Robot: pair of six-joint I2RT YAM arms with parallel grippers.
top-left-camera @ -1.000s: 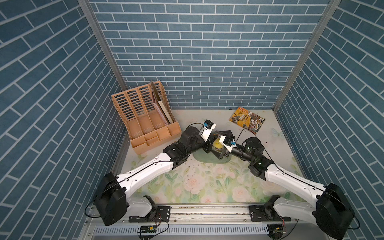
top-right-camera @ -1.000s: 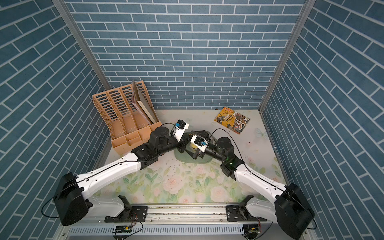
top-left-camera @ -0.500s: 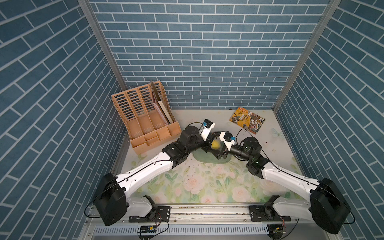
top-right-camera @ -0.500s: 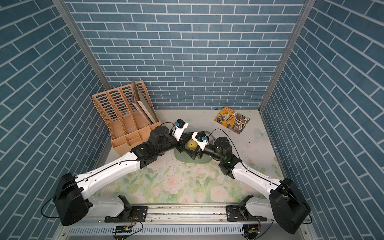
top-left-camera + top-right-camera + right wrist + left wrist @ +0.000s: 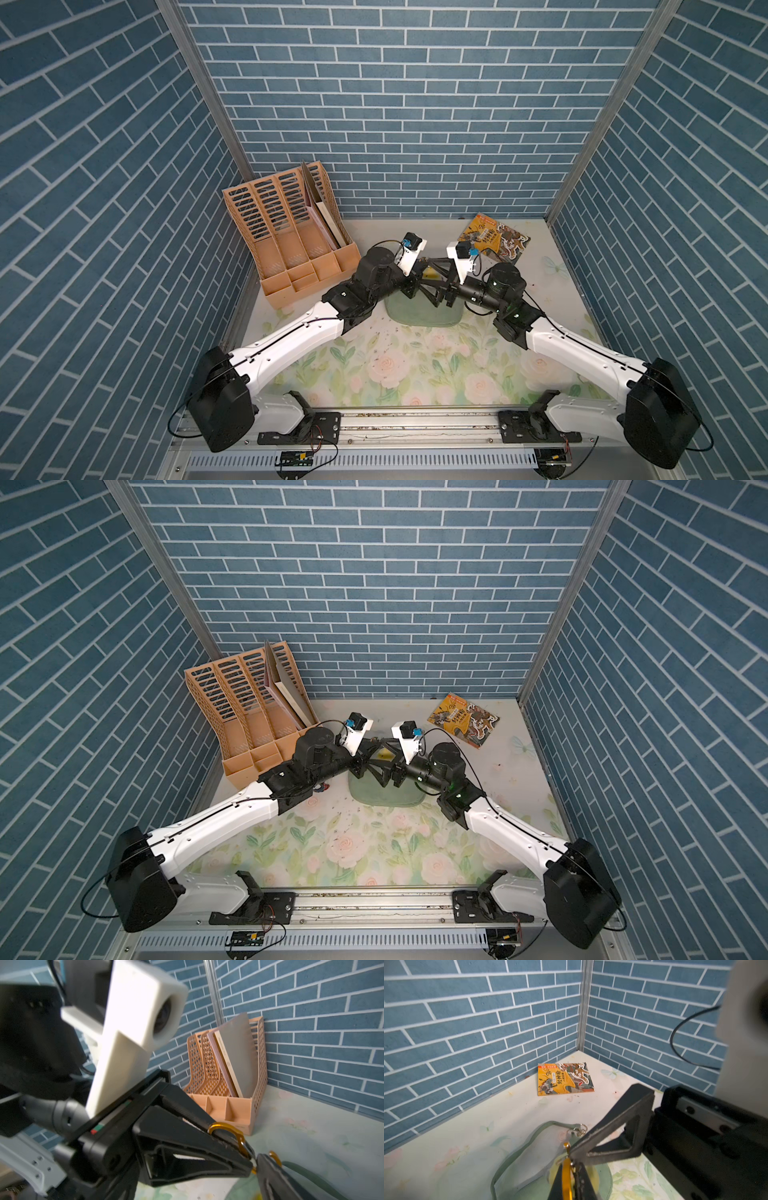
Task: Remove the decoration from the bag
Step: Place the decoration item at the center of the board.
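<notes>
The sage-green bag [image 5: 419, 319] [image 5: 384, 799] lies flat at mid-table, its thin strap [image 5: 517, 1150] and metal clasp [image 5: 579, 1132] toward the back. Over it hangs the yellow decoration [image 5: 432, 272] [image 5: 384, 754] on a gold carabiner [image 5: 566, 1178] [image 5: 226, 1126]. My left gripper [image 5: 420, 270] [image 5: 569, 1164] is shut on that carabiner. My right gripper [image 5: 423, 274] [image 5: 374, 753] faces it with jaws spread wide around the decoration. One of its fingers [image 5: 612, 1136] touches the carabiner's top, and only one finger [image 5: 270, 1178] shows in the right wrist view.
A peach file rack [image 5: 291, 245] [image 5: 224, 1084] holding flat folders stands at the back left, close to the left arm. An orange picture booklet [image 5: 494, 243] [image 5: 564, 1079] lies in the back right corner. Blue brick walls close off three sides.
My right gripper has moved in toward the left gripper's tips and risen a little over the bag, jaws slightly narrower. The left gripper keeps its hold on the carabiner.
</notes>
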